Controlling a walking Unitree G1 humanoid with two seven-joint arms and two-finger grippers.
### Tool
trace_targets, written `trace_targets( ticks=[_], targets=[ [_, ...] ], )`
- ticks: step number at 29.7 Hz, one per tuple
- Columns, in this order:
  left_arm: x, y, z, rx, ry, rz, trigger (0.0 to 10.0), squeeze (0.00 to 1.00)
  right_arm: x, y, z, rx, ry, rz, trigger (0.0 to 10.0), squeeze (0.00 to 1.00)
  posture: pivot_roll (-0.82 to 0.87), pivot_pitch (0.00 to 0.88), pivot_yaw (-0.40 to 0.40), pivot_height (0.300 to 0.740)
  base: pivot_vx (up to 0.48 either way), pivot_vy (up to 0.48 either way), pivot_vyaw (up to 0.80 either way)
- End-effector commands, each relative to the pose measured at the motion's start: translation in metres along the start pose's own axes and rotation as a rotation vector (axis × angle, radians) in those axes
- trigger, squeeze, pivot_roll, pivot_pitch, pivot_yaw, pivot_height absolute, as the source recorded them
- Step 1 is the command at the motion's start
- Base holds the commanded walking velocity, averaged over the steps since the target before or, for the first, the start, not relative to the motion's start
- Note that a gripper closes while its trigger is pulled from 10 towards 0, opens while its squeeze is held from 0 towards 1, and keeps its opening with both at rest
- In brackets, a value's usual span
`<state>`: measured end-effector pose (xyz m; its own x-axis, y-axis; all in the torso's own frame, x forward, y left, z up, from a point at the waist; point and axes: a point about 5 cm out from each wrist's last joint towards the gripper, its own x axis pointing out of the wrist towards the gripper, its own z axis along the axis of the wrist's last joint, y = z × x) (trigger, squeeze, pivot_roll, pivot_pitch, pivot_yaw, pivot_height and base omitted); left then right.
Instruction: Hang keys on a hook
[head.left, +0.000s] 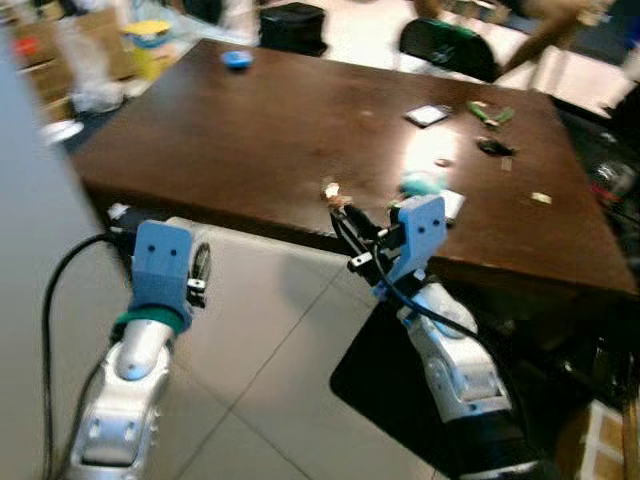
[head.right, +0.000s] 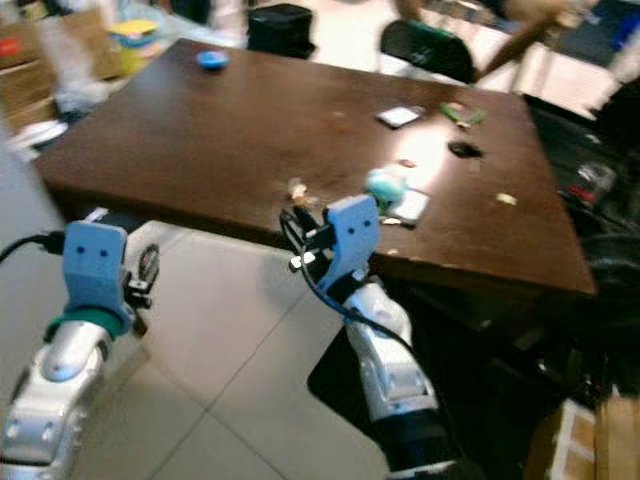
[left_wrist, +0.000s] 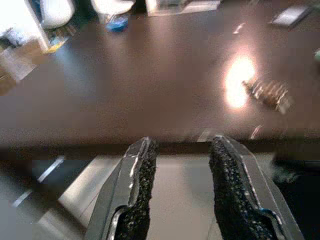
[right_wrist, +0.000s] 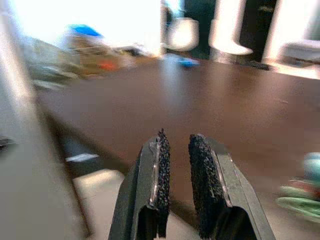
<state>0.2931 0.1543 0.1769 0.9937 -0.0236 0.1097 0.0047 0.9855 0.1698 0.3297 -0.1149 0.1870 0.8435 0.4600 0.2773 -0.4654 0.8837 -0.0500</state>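
A small bunch of keys (head.left: 332, 192) lies on the dark brown table (head.left: 250, 140) close to its near edge, and glints in the left wrist view (left_wrist: 270, 93). A teal round object (head.left: 425, 183) sits just right of the keys. My right gripper (head.left: 345, 222) is raised at the table's near edge, right below the keys, its fingers a narrow gap apart with nothing between them (right_wrist: 179, 142). My left gripper (head.left: 200, 262) hovers over the tiled floor, short of the table edge, open and empty (left_wrist: 181, 147).
On the table are a blue object (head.left: 237, 59) at the far left, a white card (head.left: 427, 115), a green item (head.left: 490, 113) and a small black item (head.left: 493, 147). A black chair (head.left: 447, 45) stands behind. Cardboard boxes (head.left: 80, 40) sit at the far left, and a grey panel (head.left: 30, 250) beside me.
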Motion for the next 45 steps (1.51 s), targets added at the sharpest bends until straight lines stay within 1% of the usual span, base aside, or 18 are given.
trace_targets(
  ticks=[1, 4, 17, 20, 22, 23, 24, 25, 26, 29, 31, 33, 35, 37, 38, 40, 43, 45],
  targets=[
    [-0.004, 0.010, -0.009, 0.019, 0.034, 0.034, 10.0, 0.00, 0.002, 0.008, -0.002, 0.016, -0.003, 0.022, 10.0, 0.00, 0.00, 0.057, 0.054, 0.740, 0.461, 0.000, -0.80],
    [-0.004, 0.010, -0.009, 0.019, 0.034, 0.034, 10.0, 0.00, 0.002, 0.007, -0.001, 0.008, -0.006, 0.021, 10.0, 0.00, 0.00, 0.057, 0.054, 0.740, 0.461, 0.000, -0.54],
    [-0.004, 0.010, -0.008, 0.010, 0.033, 0.034, 10.0, 0.00, 0.003, 0.008, -0.001, -0.006, -0.008, 0.025, 10.0, 0.00, 0.00, 0.059, 0.054, 0.740, 0.441, 0.000, 0.00],
    [-0.004, 0.010, -0.008, 0.008, 0.030, 0.024, 10.0, 0.00, 0.003, 0.007, 0.000, -0.010, -0.010, 0.025, 10.0, 0.00, -0.01, 0.060, 0.054, 0.740, 0.000, 0.000, 0.00],
    [-0.005, 0.004, -0.006, 0.020, 0.028, -0.073, 10.0, 0.00, 0.002, 0.005, 0.002, -0.038, -0.013, 0.028, 10.0, 0.00, -0.01, 0.061, 0.054, 0.740, 0.000, 0.000, 0.00],
    [-0.007, -0.002, -0.004, 0.046, 0.031, -0.157, 10.0, 0.00, 0.002, 0.002, 0.003, -0.049, -0.012, 0.027, 10.0, 0.00, -0.01, 0.061, 0.055, 0.740, 0.000, 0.000, 0.00],
    [-0.007, -0.002, -0.004, 0.046, 0.031, -0.157, 10.0, 0.00, 0.002, 0.002, 0.003, -0.049, -0.012, 0.027, 10.0, 0.00, -0.01, 0.061, 0.055, 0.740, 0.000, 0.000, 0.00],
    [-0.009, -0.006, -0.003, 0.064, 0.035, -0.212, 10.0, 0.00, 0.002, 0.000, 0.003, -0.056, -0.010, 0.025, 10.0, 0.00, -0.01, 0.061, 0.055, 0.740, 0.000, 0.000, 0.00],
    [-0.014, -0.012, -0.005, 0.081, 0.056, -0.305, 10.0, 0.00, 0.001, -0.004, 0.002, -0.067, 0.006, 0.022, 10.0, 0.00, -0.01, 0.061, 0.056, 0.740, 0.000, 0.000, 0.00],
    [-0.026, -0.025, -0.011, 0.088, 0.088, -0.476, 10.0, 0.00, -0.001, -0.009, -0.007, -0.078, 0.069, 0.024, 10.0, 0.00, -0.01, 0.061, 0.060, 0.740, 0.000, 0.000, 0.00],
    [-0.027, -0.026, -0.012, 0.086, 0.090, -0.486, 10.0, 0.00, -0.001, -0.009, -0.008, -0.078, 0.079, 0.028, 10.0, 0.00, -0.01, 0.061, 0.060, 0.740, 0.000, 0.000, 0.00],
    [-0.031, -0.032, -0.013, 0.074, 0.099, -0.536, 10.0, 0.00, -0.004, -0.010, -0.013, -0.109, 0.119, 0.046, 10.0, 0.00, -0.02, 0.064, 0.071, 0.740, 0.000, 0.000, 0.00],
    [-0.032, -0.036, -0.015, 0.046, 0.107, -0.550, 10.0, 0.00, -0.008, -0.015, -0.015, -0.120, 0.148, 0.054, 10.0, 0.00, -0.03, 0.068, 0.077, 0.740, 0.000, 0.000, 0.00],
    [-0.029, -0.038, -0.016, 0.018, 0.112, -0.530, 10.0, 0.00, -0.011, -0.021, -0.014, -0.109, 0.153, 0.038, 10.0, 0.00, -0.04, 0.073, 0.082, 0.740, 0.000, 0.000, 0.00],
    [-0.029, -0.038, -0.016, 0.018, 0.112, -0.530, 10.0, 0.00, -0.011, -0.021, -0.014, -0.109, 0.153, 0.038, 10.0, 0.00, -0.04, 0.073, 0.082, 0.740, 0.000, 0.000, 0.00],
    [-0.023, -0.038, -0.016, -0.012, 0.115, -0.499, 10.0, 0.00, -0.015, -0.028, -0.014, -0.102, 0.163, 0.028, 10.0, 0.00, -0.05, 0.076, 0.090, 0.740, 0.000, 0.000, 0.00],
    [-0.019, -0.039, -0.017, -0.040, 0.119, -0.493, 10.0, 0.00, -0.018, -0.031, -0.013, -0.110, 0.175, 0.040, 10.0, 0.00, -0.07, 0.082, 0.101, 0.740, 0.000, 0.000, 0.00],
    [-0.014, -0.045, -0.019, -0.093, 0.130, -0.526, 10.0, 0.00, -0.031, -0.037, -0.013, -0.127, 0.212, 0.092, 10.0, 0.00, -0.12, 0.092, 0.126, 0.740, 0.000, 0.000, 0.00]
  ],
)
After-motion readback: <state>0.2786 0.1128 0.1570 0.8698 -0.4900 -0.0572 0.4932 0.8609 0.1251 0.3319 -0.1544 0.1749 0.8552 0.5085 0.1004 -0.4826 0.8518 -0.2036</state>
